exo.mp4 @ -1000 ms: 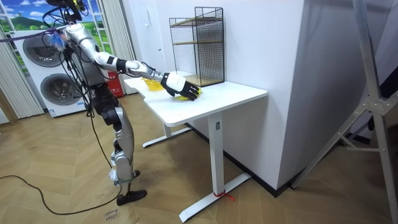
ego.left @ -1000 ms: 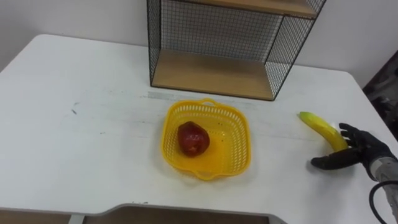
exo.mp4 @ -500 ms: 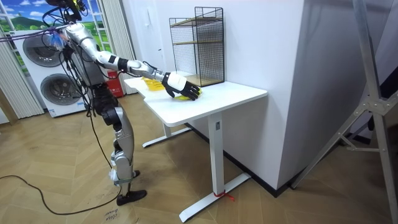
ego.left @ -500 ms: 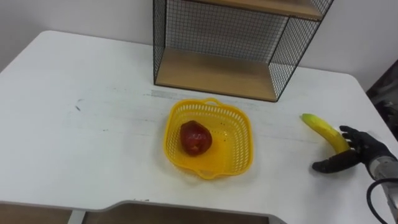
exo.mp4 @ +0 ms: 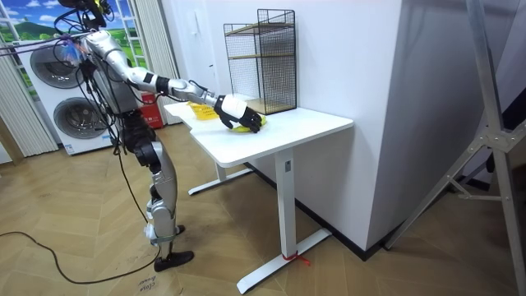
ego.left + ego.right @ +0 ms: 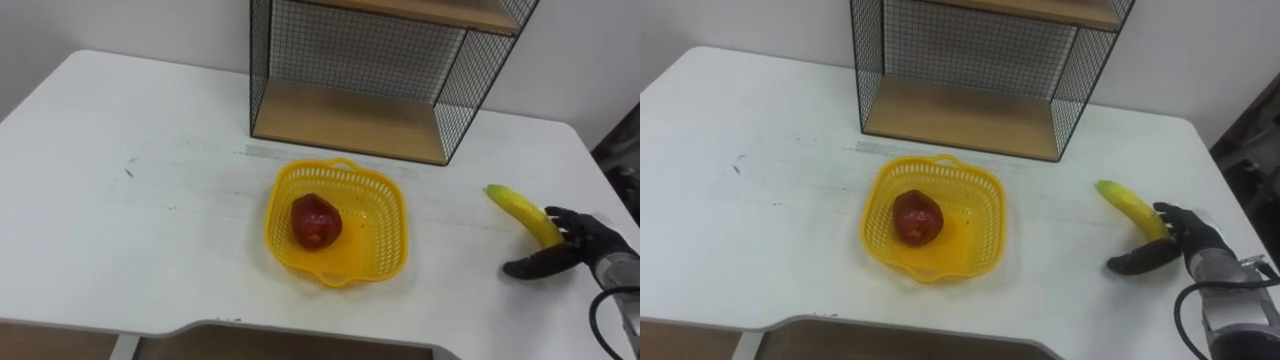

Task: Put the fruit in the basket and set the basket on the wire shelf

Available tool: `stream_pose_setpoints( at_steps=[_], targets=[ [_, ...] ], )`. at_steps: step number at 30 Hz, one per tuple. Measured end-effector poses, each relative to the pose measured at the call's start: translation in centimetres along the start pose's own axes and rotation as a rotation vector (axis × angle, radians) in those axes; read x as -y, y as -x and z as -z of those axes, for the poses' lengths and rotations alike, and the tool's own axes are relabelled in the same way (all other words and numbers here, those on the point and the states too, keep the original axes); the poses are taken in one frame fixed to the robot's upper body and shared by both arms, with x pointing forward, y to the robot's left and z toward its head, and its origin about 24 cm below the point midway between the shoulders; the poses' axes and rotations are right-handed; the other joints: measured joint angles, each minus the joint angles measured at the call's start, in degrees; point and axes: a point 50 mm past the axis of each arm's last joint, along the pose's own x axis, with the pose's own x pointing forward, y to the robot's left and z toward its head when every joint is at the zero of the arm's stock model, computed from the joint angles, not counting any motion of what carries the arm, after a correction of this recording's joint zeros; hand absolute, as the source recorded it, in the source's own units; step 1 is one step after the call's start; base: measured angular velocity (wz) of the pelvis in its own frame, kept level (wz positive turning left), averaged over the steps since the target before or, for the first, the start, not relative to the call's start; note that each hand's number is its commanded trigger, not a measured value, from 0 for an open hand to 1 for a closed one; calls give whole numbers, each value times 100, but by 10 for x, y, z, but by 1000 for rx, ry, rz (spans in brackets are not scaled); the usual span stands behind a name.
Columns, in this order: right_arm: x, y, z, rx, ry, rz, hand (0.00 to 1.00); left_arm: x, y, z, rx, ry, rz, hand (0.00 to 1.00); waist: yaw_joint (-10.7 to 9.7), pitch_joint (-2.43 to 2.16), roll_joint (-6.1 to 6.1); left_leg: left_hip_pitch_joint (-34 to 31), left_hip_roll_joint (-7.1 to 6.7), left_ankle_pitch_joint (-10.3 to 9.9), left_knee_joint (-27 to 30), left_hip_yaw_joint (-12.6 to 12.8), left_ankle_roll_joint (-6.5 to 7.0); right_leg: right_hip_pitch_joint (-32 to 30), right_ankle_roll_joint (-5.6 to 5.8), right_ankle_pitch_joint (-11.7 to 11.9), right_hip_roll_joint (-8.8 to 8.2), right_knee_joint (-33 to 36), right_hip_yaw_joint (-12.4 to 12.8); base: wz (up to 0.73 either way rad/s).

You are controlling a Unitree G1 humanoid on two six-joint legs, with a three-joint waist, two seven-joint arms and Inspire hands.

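Note:
A yellow plastic basket [image 6: 388, 200] sits mid-table with a red apple [image 6: 315, 221] inside it. Right of it, a yellow banana [image 6: 517, 208] lies on the white table [image 6: 120, 230]. My right hand [image 6: 580, 245] rests at the banana's near end; its dark fingers curl over that end and the thumb points left along the tabletop. Behind the basket stands the black wire shelf [image 6: 350, 120], whose lower wooden board is bare. In the room view I stand at the table's side with my right arm stretched out and the right hand [image 5: 234, 108] on the table.
The table's front edge has a curved cut-out [image 6: 300, 335] just below the basket. A wall stands right behind the wire shelf [image 5: 263, 62]. Washing machines [image 5: 57, 82] stand behind me in the room view.
My right hand's fingers have closed no further over the banana's end. The eye view has shifted slightly; basket, apple and banana stay where they were.

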Motion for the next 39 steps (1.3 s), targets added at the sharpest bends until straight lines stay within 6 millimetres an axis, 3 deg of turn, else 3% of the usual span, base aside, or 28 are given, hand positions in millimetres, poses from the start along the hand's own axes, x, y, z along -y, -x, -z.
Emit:
stream_pose_setpoints(
  at_steps=[15, 32, 34, 39],
  targets=[
    [2, 0, 1, -12, 87, 41, 100, -2, 0, -3, 10, -31, -3, 0, 99, 23, -33, -23, -1, -2, -14, -12, 0, -6, 0, -1, 2, -22, -5, 0],
    [2, 0, -5, 11, 88, 26, 100, -5, 0, -8, 31, -30, -7, 0, 70, -4, 9, -24, -2, 0, -9, -6, 0, -19, -1, -1, 2, 1, 16, 0],
    [2, 1, -12, 44, 78, 21, 100, -3, 0, -9, 35, -29, -3, 0, 94, -35, 24, -34, 5, 0, -18, 68, 0, -67, -1, -1, 5, 18, 68, -11],
    [-2, 7, -46, 193, 60, 11, 100, -6, 0, -9, 39, -30, -11, 0, 103, -47, 50, 15, 7, 19, -20, 122, 2, -68, -3, 1, 5, 29, 124, -5]
  ],
)
